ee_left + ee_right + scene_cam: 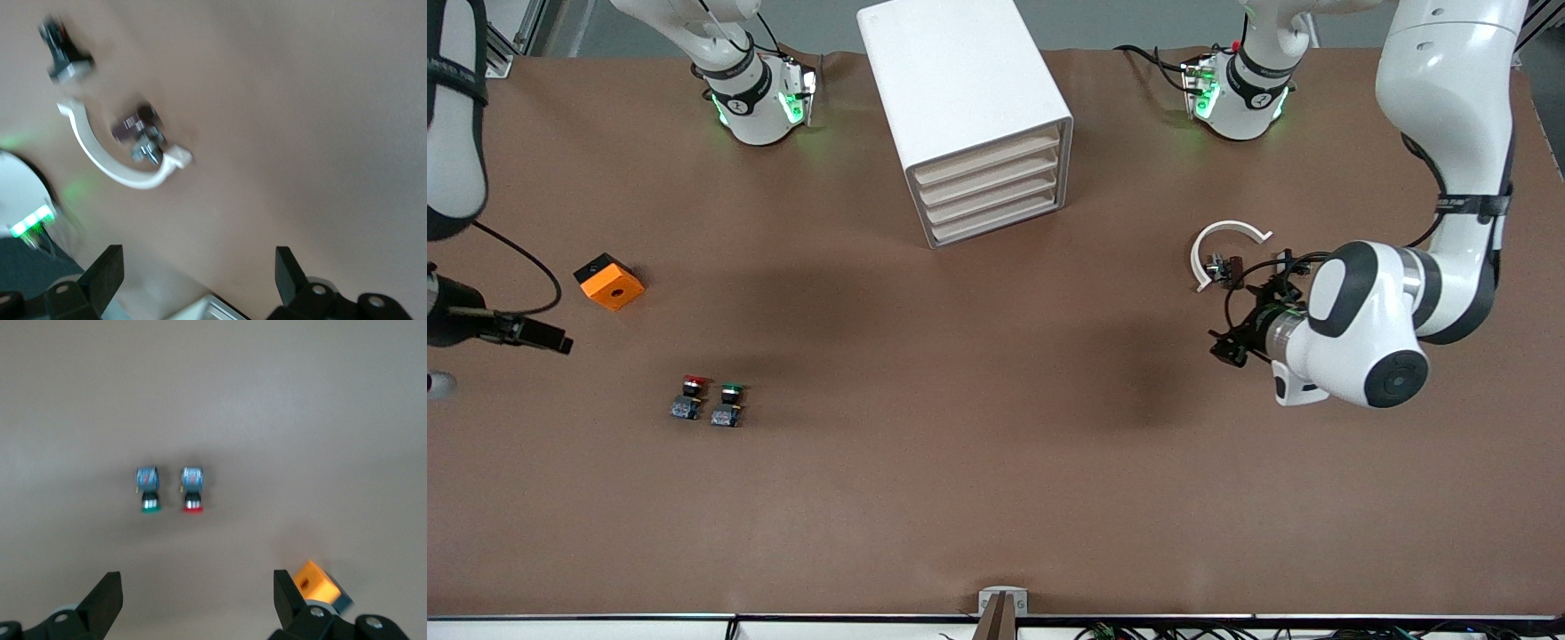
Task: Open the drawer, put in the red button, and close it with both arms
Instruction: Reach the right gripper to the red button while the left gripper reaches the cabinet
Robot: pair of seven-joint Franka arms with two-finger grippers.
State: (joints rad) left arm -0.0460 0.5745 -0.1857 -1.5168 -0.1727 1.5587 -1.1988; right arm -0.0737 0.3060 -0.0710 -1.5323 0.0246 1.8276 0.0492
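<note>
Nearest the front camera, the red button (691,396) and the green button (729,404) stand side by side on the brown table (960,427), toward the right arm's end. An orange block (609,282) lies farther from the camera than both. The white drawer cabinet (969,116), with all drawers shut, stands in the middle between the two bases. The left gripper (1227,342) hangs over the table near a white half ring (1221,244) with a small dark part (1227,267) inside its curve.

From the left wrist, the left gripper's fingers (107,273) stand wide apart and hold nothing; the half ring and dark part are seen under them.

From the right wrist, the right gripper (197,600) is spread wide and empty, over the table beside the two buttons and the orange block.
</note>
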